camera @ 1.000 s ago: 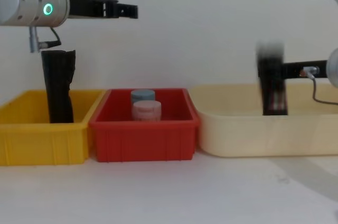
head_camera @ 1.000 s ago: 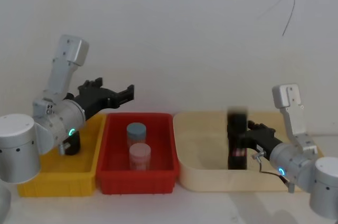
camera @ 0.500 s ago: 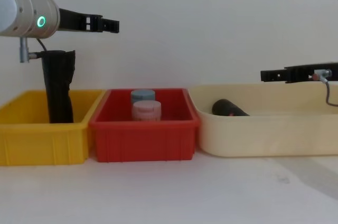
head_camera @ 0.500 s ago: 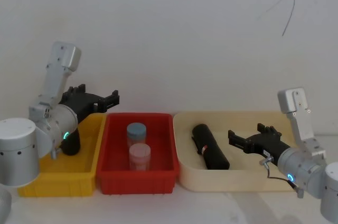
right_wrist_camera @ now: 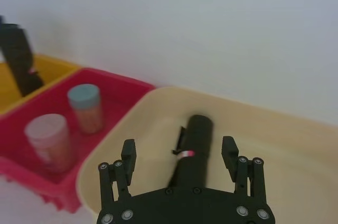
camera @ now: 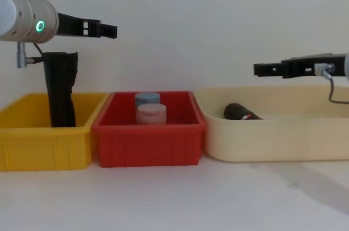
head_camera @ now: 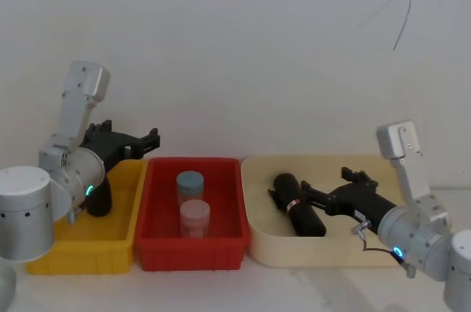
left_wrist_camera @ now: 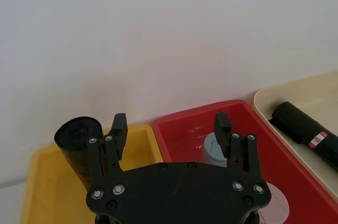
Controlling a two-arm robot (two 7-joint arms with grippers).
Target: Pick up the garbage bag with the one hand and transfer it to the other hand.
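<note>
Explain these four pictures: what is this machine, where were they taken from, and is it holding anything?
This is a robot with two arms, each ending in a two-finger gripper. One picture looks down from its head, one across from its chest, and two come from cameras on its wrists. Three containers stand in a row: a yellow bin with a plain black roll upright, a red bin with two jars, and a cream tray where the garbage bag lies on its side. The left gripper hangs open near the yellow bin; the right gripper hangs open above the garbage bag. Nothing is held.
</note>
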